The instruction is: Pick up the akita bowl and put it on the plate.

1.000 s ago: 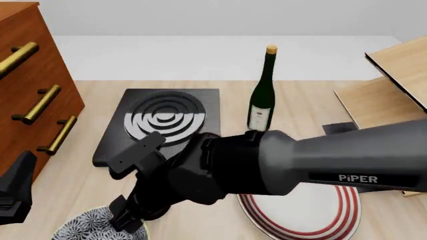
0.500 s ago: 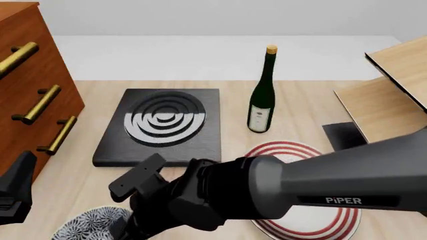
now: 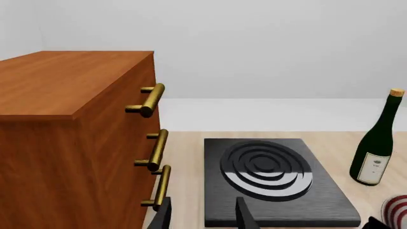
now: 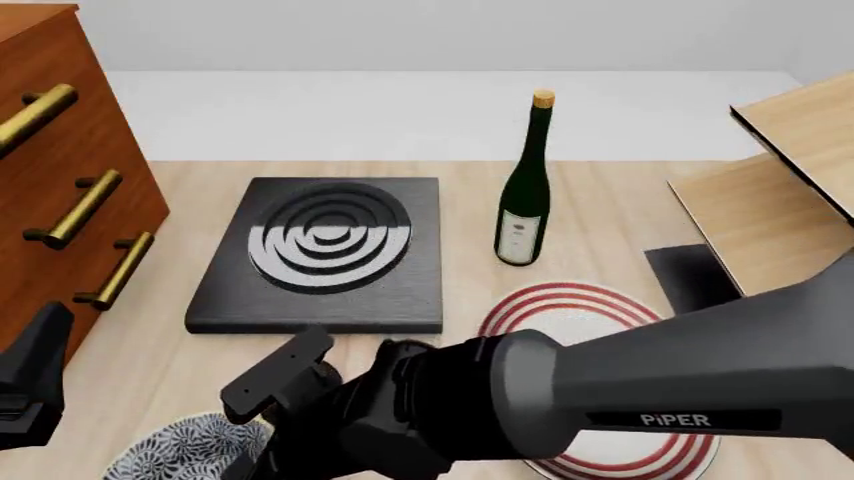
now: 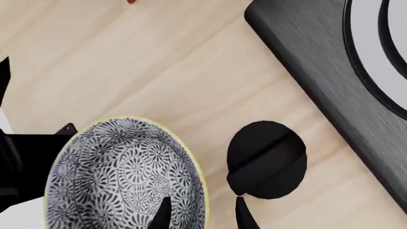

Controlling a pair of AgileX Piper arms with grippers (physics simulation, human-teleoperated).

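At the table's near left corner | your right gripper has dropped lower over the last second, fingers spread astride the akita bowl rim, one inside, one outside | bowl on the table, not lifted | plate near right, behind your arm | left gripper spread, idle | closing looks next.
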